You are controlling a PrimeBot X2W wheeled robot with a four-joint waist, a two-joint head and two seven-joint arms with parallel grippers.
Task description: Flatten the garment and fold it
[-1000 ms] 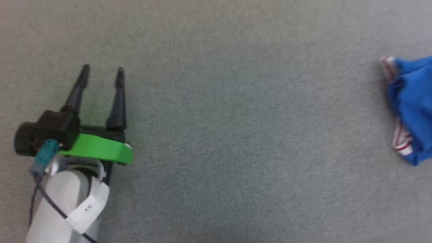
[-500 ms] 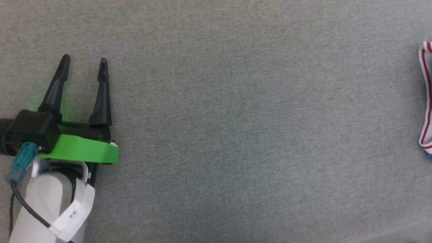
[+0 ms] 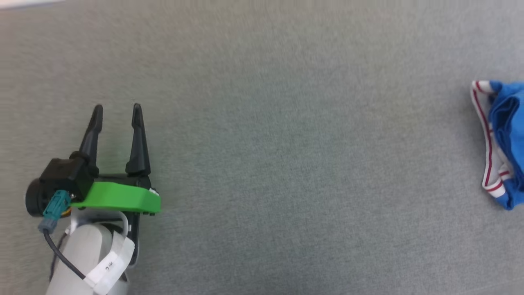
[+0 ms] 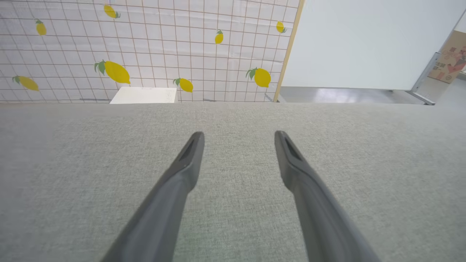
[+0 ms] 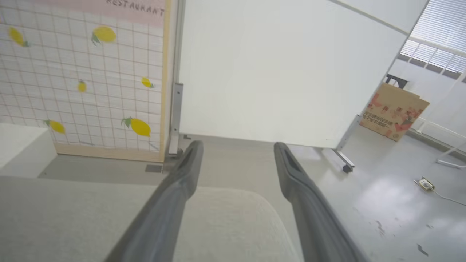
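The garment [image 3: 505,139] lies crumpled at the far right edge of the head view, bright blue with red-striped white trim; most of it is cut off by the frame. My left gripper [image 3: 116,109] stands open at the lower left, far from the garment, with nothing between its fingers. The left wrist view has that gripper [image 4: 238,135] open just above the grey cloth surface [image 4: 233,120]. In the right wrist view my right gripper [image 5: 236,146] is open and empty, held above a rounded corner of the grey surface [image 5: 225,214].
Grey fabric [image 3: 286,155] covers the wide work surface between my left gripper and the garment. Beyond its far edge stand a lemon-patterned panel [image 4: 145,47], a white box [image 4: 143,95], a white partition [image 5: 276,72] and a cardboard box [image 5: 393,111] on the floor.
The head camera has shifted: more of the garment's blue shows at the right edge than half a second ago. The left gripper stays open and sits lower and further right in the picture.
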